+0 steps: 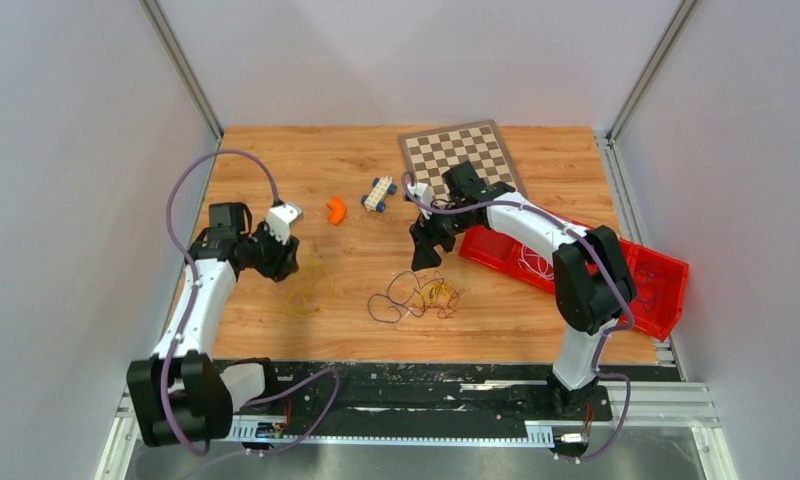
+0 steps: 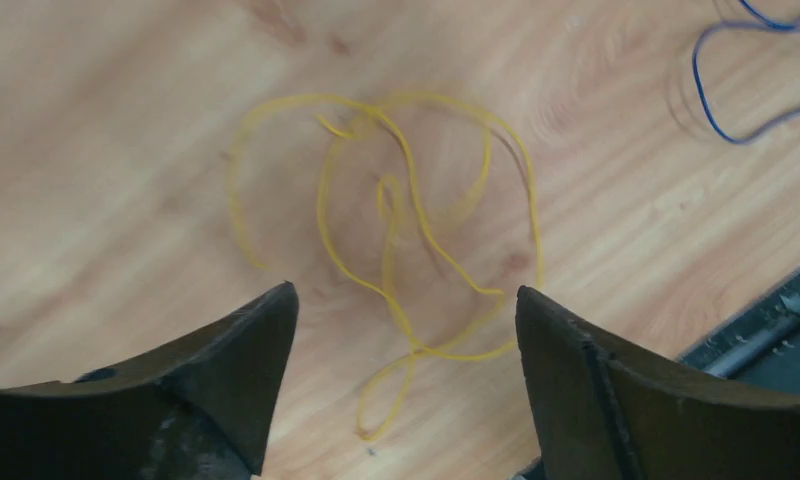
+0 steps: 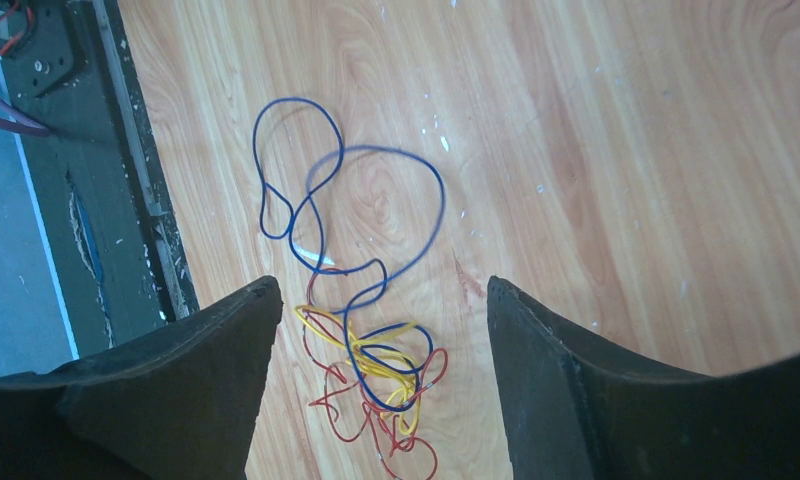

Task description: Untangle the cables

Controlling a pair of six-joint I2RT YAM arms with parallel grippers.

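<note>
Cables (image 3: 381, 360): thin tangled loops, prob. plastic-coated; L gripper (image 2: 404, 292), R gripper (image 3: 383, 285) both open.

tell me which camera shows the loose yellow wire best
Left wrist: the yellow wire fills the frame, every loop traceable. Top external shows it only as a faint, thin squiggle. Right wrist misses it, showing just the blue, red and yellow tangle.
</note>
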